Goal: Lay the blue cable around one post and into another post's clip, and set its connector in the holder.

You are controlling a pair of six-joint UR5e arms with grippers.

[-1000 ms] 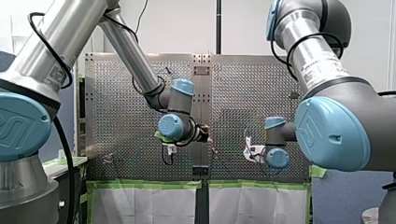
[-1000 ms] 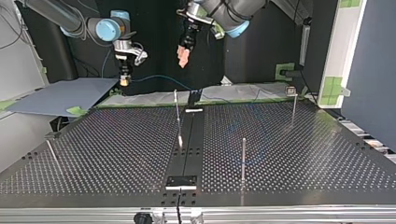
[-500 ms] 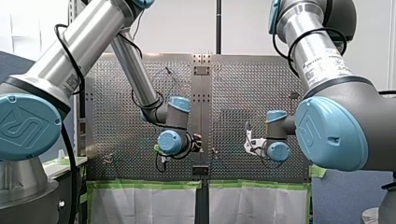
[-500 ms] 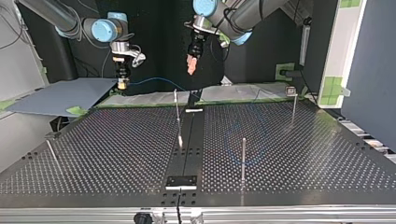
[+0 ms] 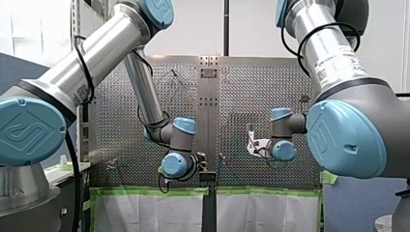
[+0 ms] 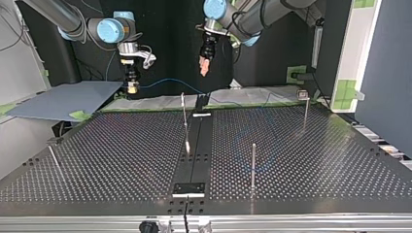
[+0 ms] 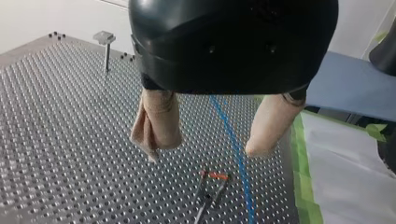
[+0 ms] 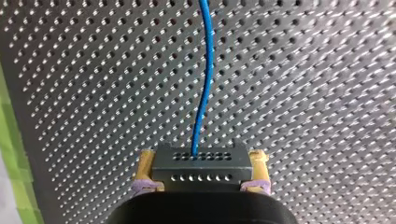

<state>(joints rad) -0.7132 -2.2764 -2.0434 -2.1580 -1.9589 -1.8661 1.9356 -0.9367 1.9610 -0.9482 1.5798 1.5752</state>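
Pinching the grey connector (image 8: 201, 161) in my right gripper (image 8: 201, 170) (yellow pads either side), with the blue cable (image 8: 205, 70) running ahead over the perforated table (image 8: 327, 70). Further on, hanging my left gripper (image 7: 205, 149) spread and empty over that cable, near a red-tipped post (image 7: 208, 196). Could miss the thin cable if closed off-line; could twist the connector loose under a sideways pull around a post.
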